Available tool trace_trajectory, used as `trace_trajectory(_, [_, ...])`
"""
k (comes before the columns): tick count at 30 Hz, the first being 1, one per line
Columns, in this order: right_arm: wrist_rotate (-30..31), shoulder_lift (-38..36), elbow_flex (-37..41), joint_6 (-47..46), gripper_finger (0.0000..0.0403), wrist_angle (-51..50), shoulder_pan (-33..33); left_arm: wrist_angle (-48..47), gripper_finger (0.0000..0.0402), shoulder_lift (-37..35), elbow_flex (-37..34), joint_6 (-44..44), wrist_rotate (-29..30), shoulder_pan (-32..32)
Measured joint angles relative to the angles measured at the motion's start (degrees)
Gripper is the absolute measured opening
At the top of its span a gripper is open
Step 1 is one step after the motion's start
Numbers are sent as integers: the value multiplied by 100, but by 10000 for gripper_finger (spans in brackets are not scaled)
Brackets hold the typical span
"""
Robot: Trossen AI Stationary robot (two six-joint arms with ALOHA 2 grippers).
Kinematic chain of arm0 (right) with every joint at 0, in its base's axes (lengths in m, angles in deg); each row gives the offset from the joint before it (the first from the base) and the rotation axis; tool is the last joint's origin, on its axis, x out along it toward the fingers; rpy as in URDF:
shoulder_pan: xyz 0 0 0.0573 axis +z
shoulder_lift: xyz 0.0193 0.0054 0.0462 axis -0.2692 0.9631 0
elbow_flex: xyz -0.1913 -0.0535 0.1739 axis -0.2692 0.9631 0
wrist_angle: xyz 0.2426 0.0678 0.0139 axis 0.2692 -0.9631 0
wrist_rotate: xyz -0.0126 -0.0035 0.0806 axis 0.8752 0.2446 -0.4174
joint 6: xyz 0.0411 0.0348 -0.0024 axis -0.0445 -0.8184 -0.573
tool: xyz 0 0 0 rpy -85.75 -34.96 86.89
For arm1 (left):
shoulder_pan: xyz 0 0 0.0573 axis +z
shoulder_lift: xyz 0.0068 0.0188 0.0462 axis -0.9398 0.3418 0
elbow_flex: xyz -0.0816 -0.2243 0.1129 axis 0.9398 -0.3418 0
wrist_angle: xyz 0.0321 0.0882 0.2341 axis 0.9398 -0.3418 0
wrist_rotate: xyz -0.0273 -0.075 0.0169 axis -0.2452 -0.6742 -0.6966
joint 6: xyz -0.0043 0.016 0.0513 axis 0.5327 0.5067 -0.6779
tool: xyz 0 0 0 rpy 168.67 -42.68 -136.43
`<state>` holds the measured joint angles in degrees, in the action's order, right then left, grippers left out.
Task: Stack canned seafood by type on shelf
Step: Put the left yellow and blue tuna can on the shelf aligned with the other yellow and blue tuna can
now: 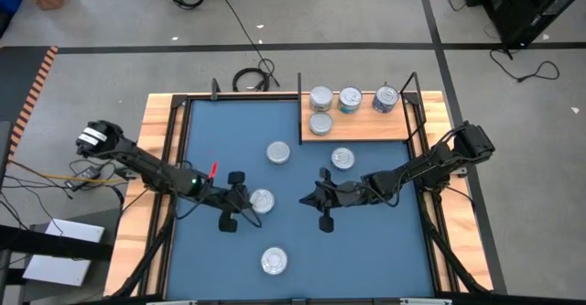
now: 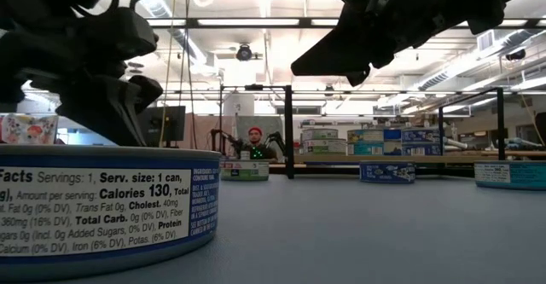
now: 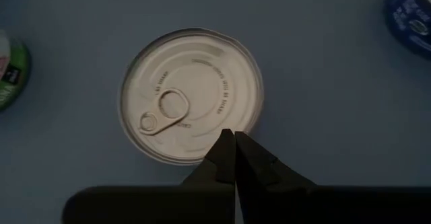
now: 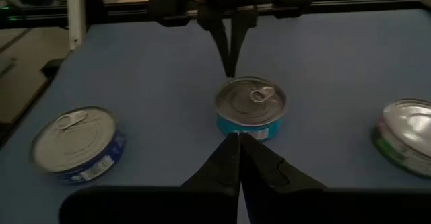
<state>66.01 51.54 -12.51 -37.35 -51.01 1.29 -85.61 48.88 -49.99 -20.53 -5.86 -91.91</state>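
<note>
From my overhead feed, grey floor [image 1: 366,12] surrounds the table, with taped lines [image 1: 275,45] crossing at twelve o'clock. A black cable [image 1: 240,26] trails there. Level across, long ceiling lights [image 2: 256,21] glow above distant shelving [image 2: 358,141].

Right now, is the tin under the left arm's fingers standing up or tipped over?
Standing up. The tin sits flat on the blue mat, its round lid and pull ring facing straight up below the left gripper, whose fingers are shut.
</note>
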Motion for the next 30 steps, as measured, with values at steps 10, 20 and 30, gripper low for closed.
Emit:
trace_trajectory(10, [5,0,-10,53,4,15,-72,39,1,26,0,32,145,-16])
trace_trajectory(20, [133,1,-747,348,3,-853,-42,774,1,601,13,-168,230,95])
trace_trajectory(30, [158,2,-776,367,9,-856,-87,1931,1,629,-4,-773,255,667])
